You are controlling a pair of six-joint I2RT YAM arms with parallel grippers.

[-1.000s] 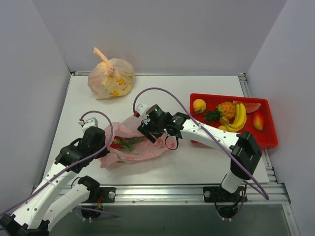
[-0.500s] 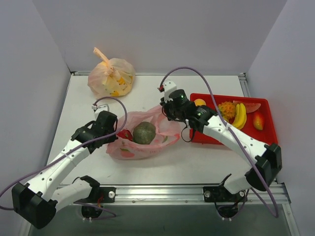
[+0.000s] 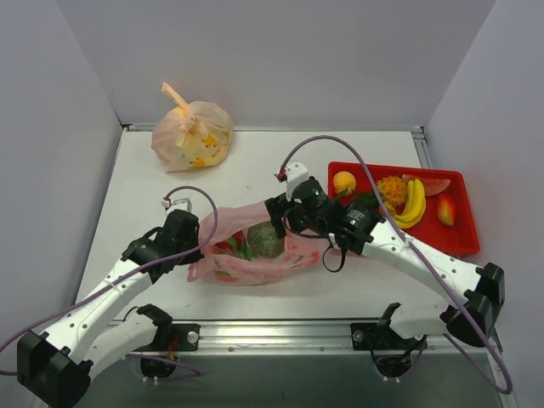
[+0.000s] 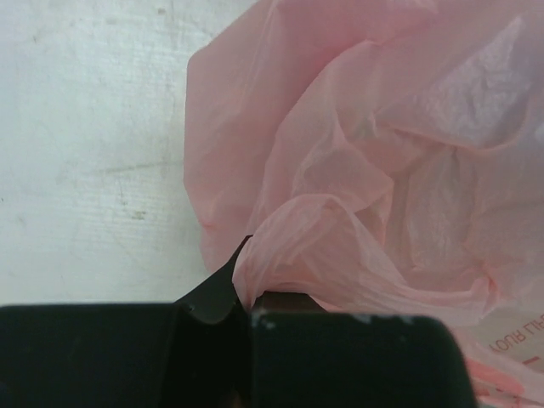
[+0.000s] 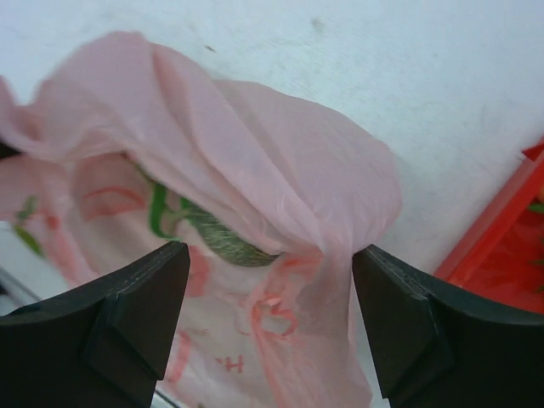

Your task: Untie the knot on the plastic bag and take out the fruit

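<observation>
One pink bag (image 3: pixel 246 268), one orange bag (image 3: pixel 192 136), one red tray (image 3: pixel 450 238)

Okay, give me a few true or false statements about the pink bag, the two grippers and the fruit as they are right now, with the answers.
The left gripper is shut on the plastic bag. True.
The right gripper is clamped shut. False: its jaws stand wide apart at the bag.
The banana bunch lies in the red tray. True.
The green melon lies in the red tray. False: it sits inside the plastic bag.
</observation>
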